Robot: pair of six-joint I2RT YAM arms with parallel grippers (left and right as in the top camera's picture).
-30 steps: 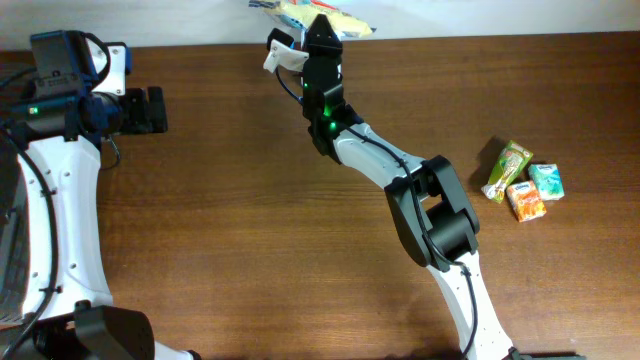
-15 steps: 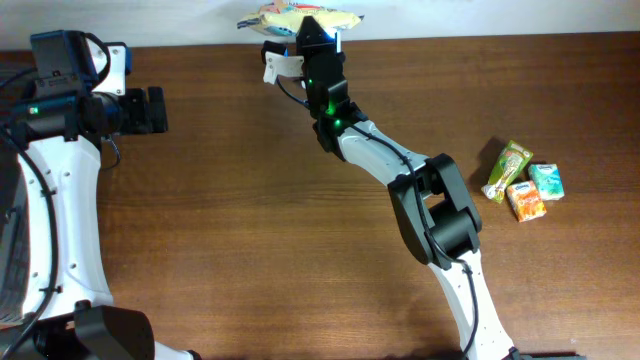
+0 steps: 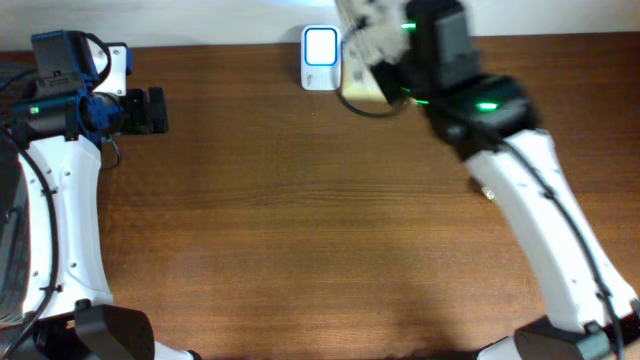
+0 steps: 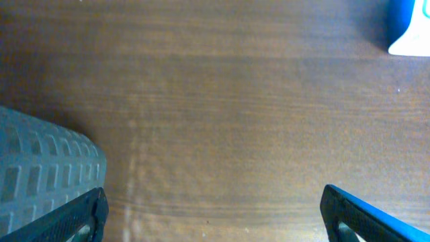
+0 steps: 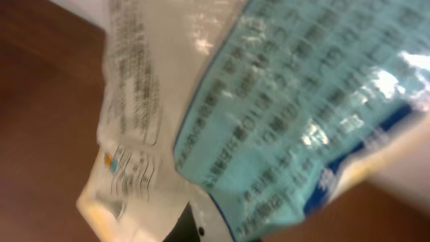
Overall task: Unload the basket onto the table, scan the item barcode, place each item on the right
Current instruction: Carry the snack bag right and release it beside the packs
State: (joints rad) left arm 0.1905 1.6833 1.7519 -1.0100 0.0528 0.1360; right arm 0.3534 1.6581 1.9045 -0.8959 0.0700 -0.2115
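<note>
So, the right hand is closed together on the packet, a plastic bag with a pale clear part and a teal label full of small printed text. In the right wrist view the packet fills nearly the whole frame, tilted. Only a dark bit of one finger shows at the lower edge under it.

From overhead this hand and its arm appear large and blurred (so the exact line of the fingers is hard to read there). A yellowish edge of the packet shows on the near side of the hand. Just to the left of it stands the scanner, a small white unit with a blue-lit window, at the far edge of the brown wooden bench. The packet is near the scanner, but I cannot tell if it touches it.

The left hand is well apart from all this, at the left side of the bench. Its fingers stand wide apart over bare wood. In the left wrist view a corner of the scanner shows at the upper right.
</note>
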